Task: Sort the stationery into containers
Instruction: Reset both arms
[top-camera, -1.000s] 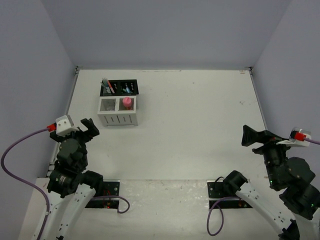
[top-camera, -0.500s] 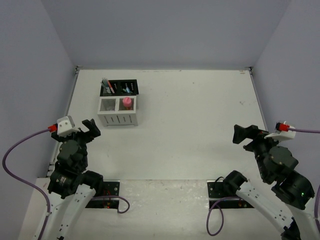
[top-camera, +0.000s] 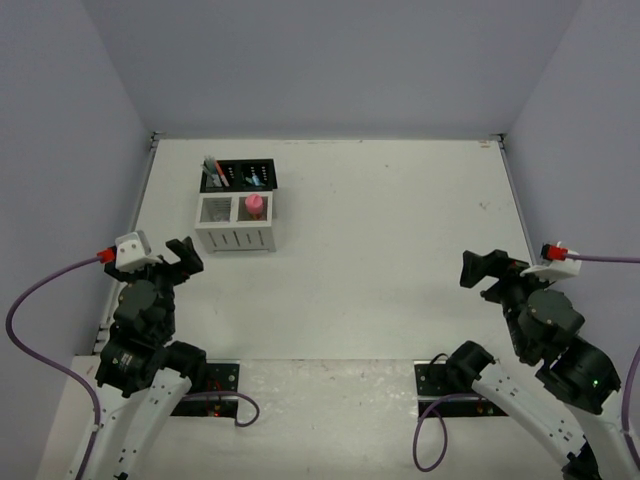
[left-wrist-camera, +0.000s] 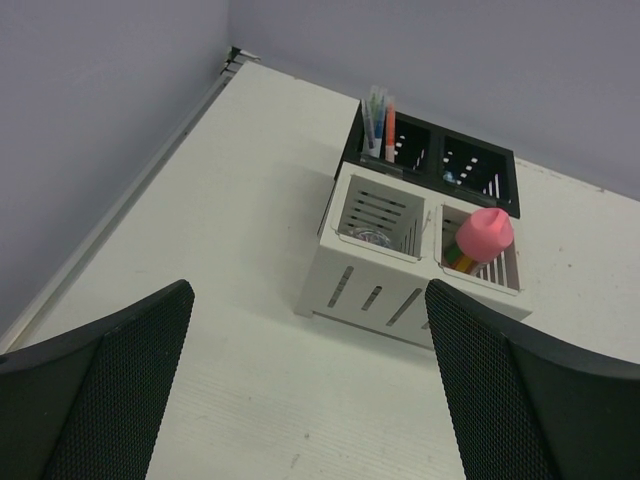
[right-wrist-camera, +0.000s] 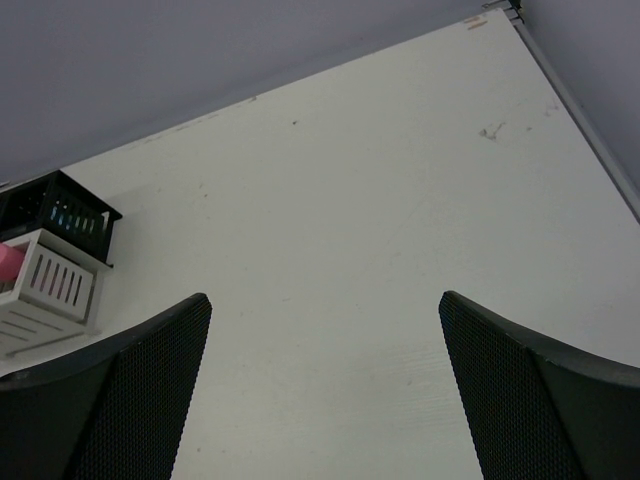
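Note:
The containers stand at the table's far left: a black slotted rack (top-camera: 240, 175) joined to a lower white slatted box (top-camera: 235, 240). Thin pens (left-wrist-camera: 380, 125) stand upright in the rack's left cell. In the white box (left-wrist-camera: 400, 300), a pink tube (left-wrist-camera: 485, 233) rises from the right compartment over coloured pieces (left-wrist-camera: 460, 260), and a small round roll (left-wrist-camera: 372, 237) lies in the left one. My left gripper (top-camera: 180, 252) hovers open just in front of the box, holding nothing. Near the right side my right gripper (top-camera: 478, 268) is open and empty over bare table.
Grey walls close the table on the left, back and right. A raised strip (left-wrist-camera: 120, 200) runs along the left edge beside the organiser. From the right wrist, the organiser (right-wrist-camera: 55, 285) shows only at the far left.
My right arm has swung inward, its gripper moving left away from the right edge. The left arm has hardly moved. Both grippers stay open.

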